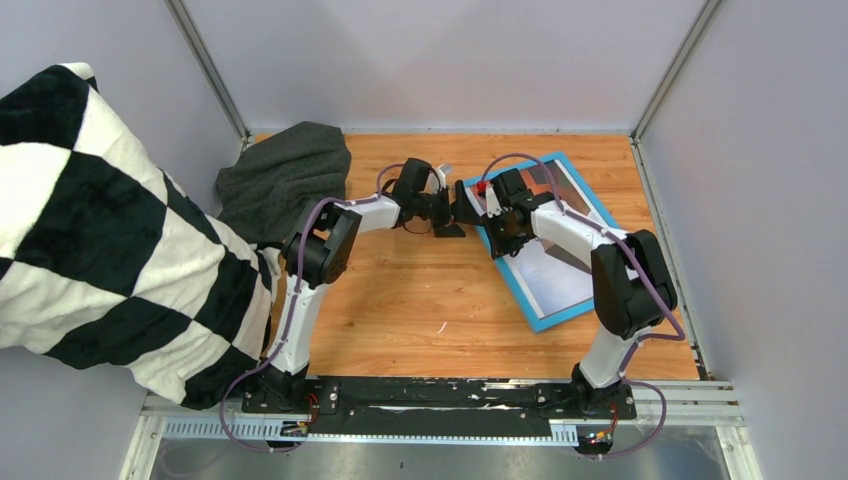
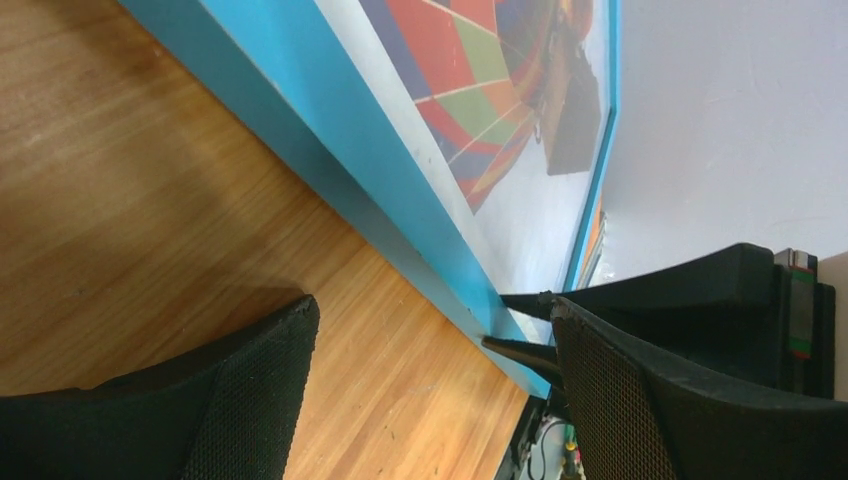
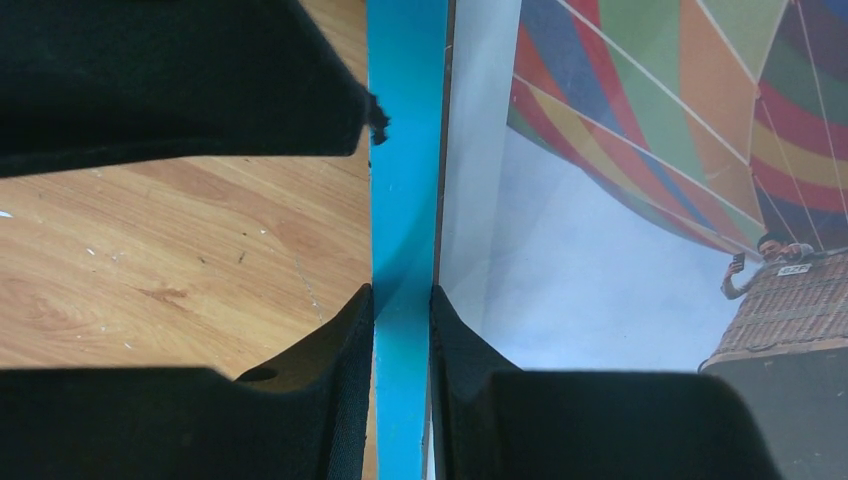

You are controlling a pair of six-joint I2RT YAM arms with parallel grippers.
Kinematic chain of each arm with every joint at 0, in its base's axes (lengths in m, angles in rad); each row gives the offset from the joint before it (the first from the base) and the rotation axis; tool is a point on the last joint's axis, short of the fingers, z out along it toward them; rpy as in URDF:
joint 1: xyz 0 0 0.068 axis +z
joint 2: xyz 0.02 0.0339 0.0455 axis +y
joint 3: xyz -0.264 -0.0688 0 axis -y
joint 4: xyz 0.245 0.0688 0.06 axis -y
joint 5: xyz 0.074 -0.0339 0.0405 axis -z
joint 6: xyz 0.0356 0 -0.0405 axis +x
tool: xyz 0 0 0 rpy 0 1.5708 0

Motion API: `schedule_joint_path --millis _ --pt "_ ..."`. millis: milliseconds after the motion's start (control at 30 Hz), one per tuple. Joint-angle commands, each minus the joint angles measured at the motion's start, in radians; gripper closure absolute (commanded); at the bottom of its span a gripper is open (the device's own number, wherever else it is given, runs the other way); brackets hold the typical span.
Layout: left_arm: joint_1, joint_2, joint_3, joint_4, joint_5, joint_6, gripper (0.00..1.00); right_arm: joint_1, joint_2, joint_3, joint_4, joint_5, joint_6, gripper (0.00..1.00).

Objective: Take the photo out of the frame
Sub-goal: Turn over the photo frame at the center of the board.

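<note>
1. Far left of the frame (image 1: 566, 315), a black-and-white checked blanket (image 1: 90, 220) is cut off by the picture's edge. A grey cloth (image 1: 285, 175) lies between blanket and frame.
2. Your left gripper (image 2: 430, 325) gapes wide at the frame's left edge, holding nothing.
3. Your right gripper (image 3: 402, 300) pinches that same blue rail.
4. The photo (image 3: 620, 130) sits inside the frame on the table (image 1: 400, 290). From above, your right arm hides its middle.
</note>
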Motion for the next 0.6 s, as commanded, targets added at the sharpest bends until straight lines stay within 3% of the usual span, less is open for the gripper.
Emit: schedule_joint_path --millis 0,300,567 --pt "-0.008 0.042 0.050 -0.024 0.009 -0.006 0.12 -0.007 -0.063 0.044 -0.019 -0.071 0.036 1.00" --pt "-0.006 0.035 0.064 -0.012 0.045 -0.031 0.16 -0.006 -0.079 0.054 -0.014 -0.158 0.077 1.00" --pt "-0.004 -0.036 0.012 0.123 0.098 -0.187 0.18 -0.004 -0.094 0.057 0.027 -0.189 0.113 1.00"
